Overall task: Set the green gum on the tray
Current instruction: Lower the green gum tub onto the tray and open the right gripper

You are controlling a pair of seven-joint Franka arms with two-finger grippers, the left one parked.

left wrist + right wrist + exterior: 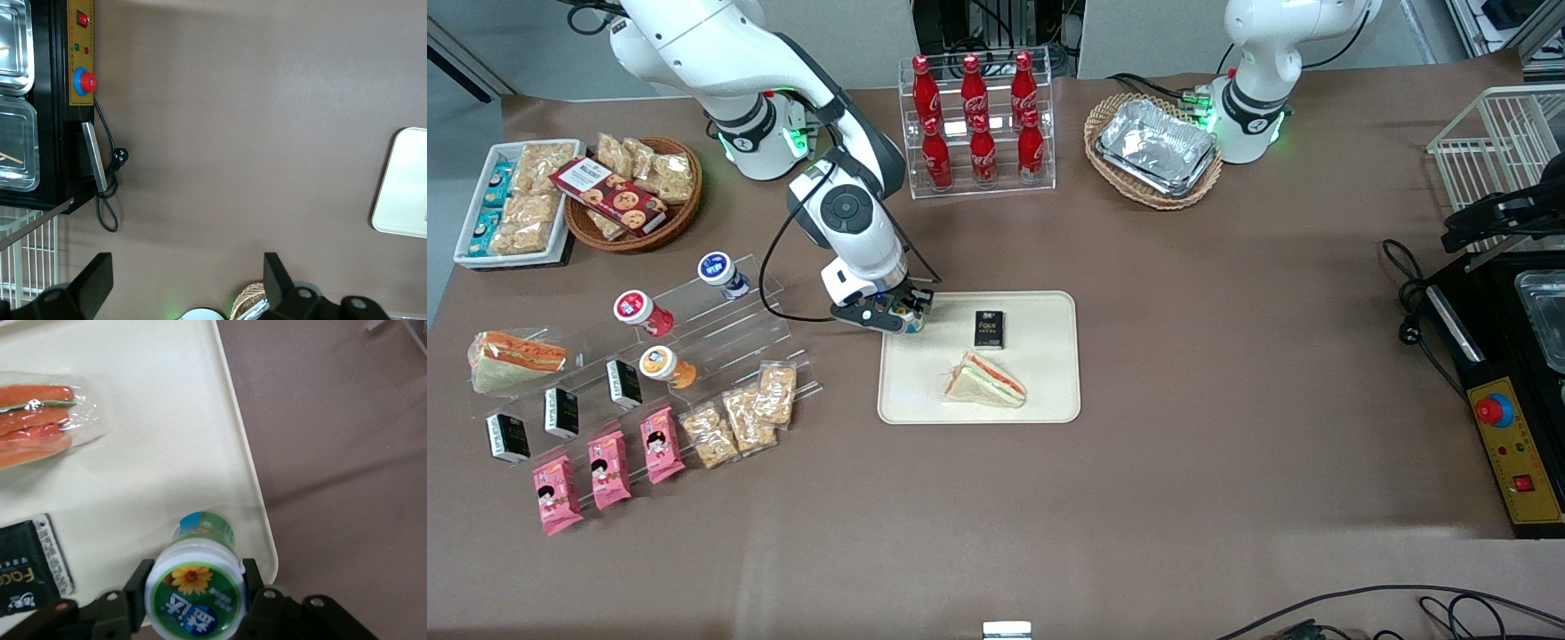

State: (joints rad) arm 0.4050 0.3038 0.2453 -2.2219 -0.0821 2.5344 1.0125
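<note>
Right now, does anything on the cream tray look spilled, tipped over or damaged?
Nothing stands out. The tool holds the green gum upright over a corner of the tray. The wrapped sandwich and the black packet lie flat on it, intact.

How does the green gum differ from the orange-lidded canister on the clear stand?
The green gum has a green-rimmed lid with a yellow flower, while the orange-lidded canister has an orange rim and body. The green gum is clamped in the tool over a corner of the tray; the orange-lidded canister rests on the clear stand. Both are small round canisters.
</note>
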